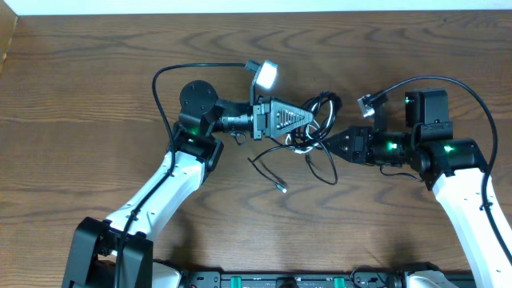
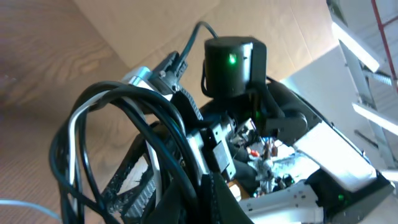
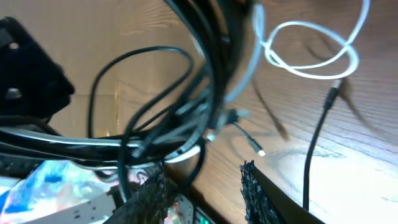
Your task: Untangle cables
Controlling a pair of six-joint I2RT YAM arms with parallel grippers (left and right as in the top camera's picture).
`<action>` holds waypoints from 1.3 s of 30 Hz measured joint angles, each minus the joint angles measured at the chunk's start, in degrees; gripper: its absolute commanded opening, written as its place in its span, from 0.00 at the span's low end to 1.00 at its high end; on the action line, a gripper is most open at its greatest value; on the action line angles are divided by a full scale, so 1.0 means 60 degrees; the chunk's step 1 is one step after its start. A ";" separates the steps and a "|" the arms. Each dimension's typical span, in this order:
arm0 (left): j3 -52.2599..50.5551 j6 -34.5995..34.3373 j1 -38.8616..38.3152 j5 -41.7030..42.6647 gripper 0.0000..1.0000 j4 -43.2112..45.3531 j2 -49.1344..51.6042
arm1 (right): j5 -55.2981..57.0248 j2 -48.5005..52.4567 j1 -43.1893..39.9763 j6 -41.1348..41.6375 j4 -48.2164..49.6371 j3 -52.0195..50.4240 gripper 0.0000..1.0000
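A: Any writing to be logged?

B: None can be read. Print on the gripper housings is too small in the overhead view and blurred in both wrist views. Green lights [image 1: 389, 146] are seen on the arms.

A: Where are the cables?

B: The cables [image 1: 318, 110] are bunched at the middle of the table [image 1: 96, 80], between the two grippers. Black loops are stacked at the tip of the left gripper [image 1: 310, 120]. Loose black tails are spread toward the robot's side of the table, and one plug end [image 1: 283, 189] is seen hanging in the air, apart from the bunch.

A: Left gripper state?

B: Closed on the bundle. In the left wrist view, black loops and one white strand are seen draped right across its fingers, raised off the wood.

A: Right gripper?

B: The right gripper [image 1: 326, 144] is pointed at the bundle from the opposite side, just beside it. Its fingers [image 3: 261, 193] are held apart, and nothing is clamped. A black strand is seen hanging down into the gap. The white cable [image 3: 311, 65] is seen looped above the table beyond the black strands.
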 measured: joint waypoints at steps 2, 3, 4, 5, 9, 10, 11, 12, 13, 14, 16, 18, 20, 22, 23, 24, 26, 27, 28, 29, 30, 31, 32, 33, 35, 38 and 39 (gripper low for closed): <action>0.0000 -0.0127 0.0000 -0.0124 0.08 0.0004 0.0000 | 0.0423 -0.0004 0.0000 0.0153 0.0004 0.0000 0.38; 0.0000 -0.0211 0.0000 -0.0182 0.08 0.0004 0.0000 | 0.0597 0.0000 0.0000 0.0237 0.0022 0.0000 0.38; 0.0000 -0.0295 0.0000 -0.0226 0.08 0.0004 0.0000 | 0.0743 -0.0004 0.0000 0.0306 0.0055 0.0000 0.38; 0.0000 -0.0335 0.0000 -0.0248 0.08 0.0004 0.0000 | 0.0863 0.0000 0.0000 0.0393 0.0098 0.0000 0.38; 0.0000 -0.0612 0.0000 -0.0393 0.08 0.0018 0.0000 | 0.1147 0.0000 0.0000 0.0681 0.0233 0.0000 0.41; 0.0000 -0.0714 0.0000 -0.0470 0.08 0.0051 0.0000 | 0.1191 -0.0004 0.0000 0.0747 0.0266 0.0000 0.41; 0.0000 -0.0820 0.0000 -0.0550 0.07 0.0127 0.0000 | 0.1217 0.0000 0.0000 0.0805 0.0280 0.0000 0.41; 0.0000 -0.0914 0.0000 -0.0634 0.08 0.0204 0.0000 | 0.1235 -0.0004 0.0000 0.0874 0.0310 0.0000 0.41; 0.0000 -0.1035 0.0000 -0.0743 0.08 0.0255 0.0000 | 0.1246 -0.0004 0.0000 0.0969 0.0372 -0.0004 0.41; 0.0000 -0.1122 0.0000 -0.0798 0.08 0.0273 0.0000 | 0.1253 0.0000 0.0004 0.1020 0.0412 -0.0004 0.41; 0.0000 -0.1322 0.0000 -0.0943 0.08 0.0270 0.0000 | 0.1282 0.0000 0.0084 0.1249 0.0681 -0.0011 0.42; 0.0000 -0.1483 0.0000 -0.1035 0.08 0.0277 0.0000 | 0.1304 -0.0004 0.0211 0.1501 0.0987 -0.0018 0.42; 0.0000 -0.1741 -0.0015 -0.1184 0.08 0.0288 0.0000 | 0.1326 0.0000 0.0415 0.1807 0.1402 -0.0025 0.43; 0.0000 -0.2004 -0.0018 -0.1300 0.08 0.0441 0.0000 | 0.1417 -0.0004 0.0634 0.2135 0.1734 -0.0025 0.44; -0.0004 -0.2102 -0.0018 -0.1319 0.08 0.0590 0.0000 | 0.1519 0.0000 0.0743 0.2302 0.1796 -0.0025 0.44; -0.0007 -0.2357 -0.0018 -0.1355 0.08 0.0976 0.0000 | 0.1679 0.0000 0.0849 0.2470 0.1810 -0.0025 0.44; -0.0040 -0.2860 -0.0025 -0.1413 0.08 0.2120 0.0004 | 0.2011 0.0029 0.1056 0.2783 0.1832 -0.0025 0.44; -0.0044 -0.3118 -0.0029 -0.1453 0.08 0.2656 0.0007 | 0.2080 0.0055 0.1111 0.2838 0.1836 -0.0025 0.44; -0.0044 -0.3377 -0.0029 -0.1494 0.08 0.3311 0.0007 | 0.2160 0.0120 0.1198 0.2925 0.1880 -0.0029 0.44; -0.0036 -0.3646 -0.0033 -0.1555 0.08 0.3799 -0.0007 | 0.2200 0.0222 0.1304 0.2987 0.1953 -0.0029 0.44; -0.0036 -0.3934 -0.0036 -0.1621 0.08 0.4248 -0.0022 | 0.2240 0.0339 0.1421 0.3045 0.2080 -0.0033 0.44; -0.0040 -0.4171 -0.0036 -0.1705 0.08 0.4499 -0.0036 | 0.2280 0.0459 0.1526 0.3089 0.2240 -0.0033 0.44; -0.0040 -0.4397 -0.0036 -0.1749 0.08 0.4681 -0.0036 | 0.2335 0.0565 0.1606 0.3122 0.2393 -0.0036 0.44; -0.0040 -0.4619 -0.0036 -0.1785 0.08 0.4798 -0.0036 | 0.2426 0.0641 0.1661 0.3144 0.2528 -0.0036 0.44; -0.0036 -0.4903 -0.0036 -0.1814 0.08 0.4834 -0.0036 | 0.2707 0.0729 0.1694 0.3187 0.2728 -0.0036 0.43; -0.0040 -0.5140 -0.0036 -0.1767 0.08 0.4874 -0.0036 | 0.3140 0.0732 0.1614 0.3140 0.2827 -0.0036 0.41; -0.0040 -0.5155 -0.0036 -0.1698 0.08 0.4983 -0.0036 | 0.3220 0.0732 0.1555 0.3016 0.2867 -0.0036 0.41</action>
